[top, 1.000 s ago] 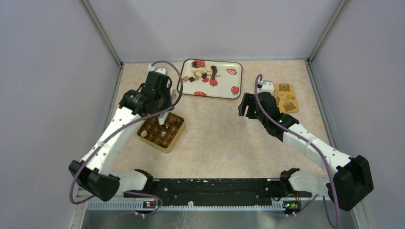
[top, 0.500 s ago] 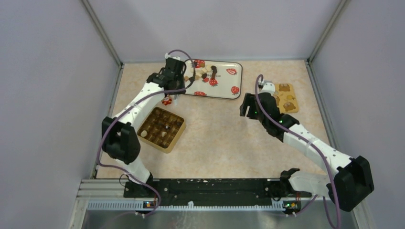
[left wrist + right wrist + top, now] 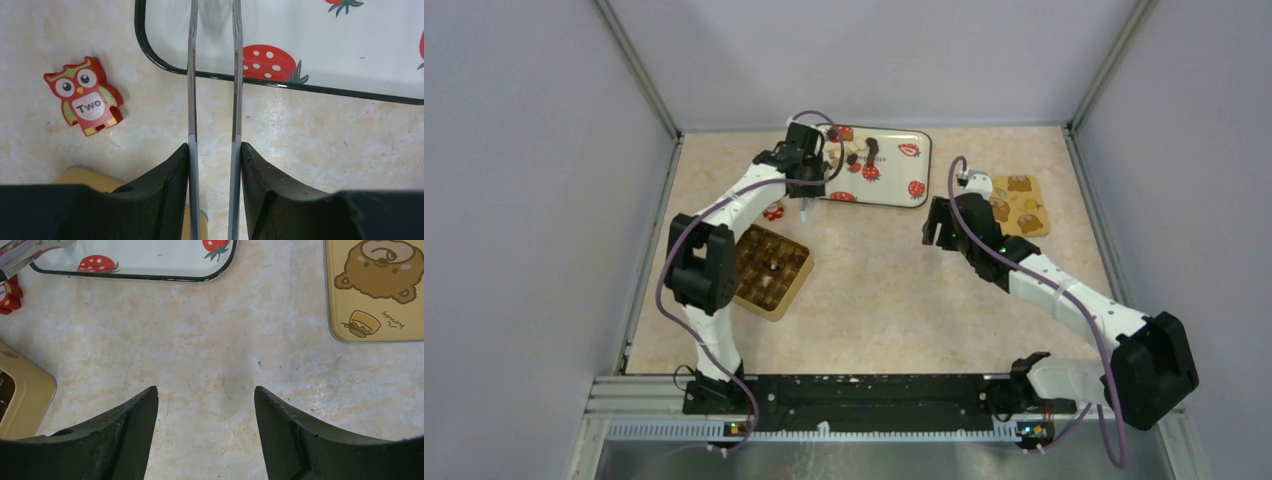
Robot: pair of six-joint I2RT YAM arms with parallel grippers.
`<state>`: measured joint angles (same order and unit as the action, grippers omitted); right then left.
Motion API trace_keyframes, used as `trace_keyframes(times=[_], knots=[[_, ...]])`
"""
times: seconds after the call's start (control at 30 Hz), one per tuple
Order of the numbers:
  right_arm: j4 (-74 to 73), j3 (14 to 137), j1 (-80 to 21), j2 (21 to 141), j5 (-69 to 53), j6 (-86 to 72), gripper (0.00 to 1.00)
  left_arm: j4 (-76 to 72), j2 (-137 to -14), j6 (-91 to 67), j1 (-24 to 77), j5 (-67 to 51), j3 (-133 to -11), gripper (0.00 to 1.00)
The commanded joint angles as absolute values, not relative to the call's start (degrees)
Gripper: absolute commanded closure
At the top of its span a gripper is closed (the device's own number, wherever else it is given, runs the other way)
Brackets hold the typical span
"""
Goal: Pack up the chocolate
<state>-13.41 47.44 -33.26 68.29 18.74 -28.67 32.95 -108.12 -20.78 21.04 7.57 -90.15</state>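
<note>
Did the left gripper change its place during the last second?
Yes. The left gripper, holding tweezers, went from above the box to the tray's near-left corner, farther from the arm bases.

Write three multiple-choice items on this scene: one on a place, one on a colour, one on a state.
1. Where does the owl lie relative to the tray?
A) inside it
B) on the table, beside its corner
C) propped upright on its rim

2. What colour is the tray's rim?
A) black
B) yellow
C) red

3. How is the right gripper?
A) shut on the owl
B) shut on the tray's rim
C) open, holding nothing

Answers:
1 B: the left wrist view shows the owl flat on the table, just outside the rim.
2 A: a black line edges the white tray.
3 C: the right wrist view shows only bare table in its wide gap.
</note>
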Motion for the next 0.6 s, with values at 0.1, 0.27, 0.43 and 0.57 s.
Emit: trace_keyframes(times=[0.1,0.27,0.43,0.57], knots=[[-10.4,51.6,-33.7,70.5,17.8,-28.9,0.31,29.4,-113.4,-20.4,20.4,6.4,-97.5,0.54],[-10.2,52.2,-33.7,71.0,17.9,-28.6,0.31,29.5,-115.1,-20.8,20.3,6.6,-99.2,0.54],[-10.4,52.3,-33.7,71.6,17.8,-28.9,0.31,30.1,-117.5,-21.0,20.2,6.0,-101.9,0.54],[-10.6,51.9,-33.7,71.2,18.2,-29.3,0.31,30.9,-118.9,-20.6,20.2,5.0,-103.2,0.54]])
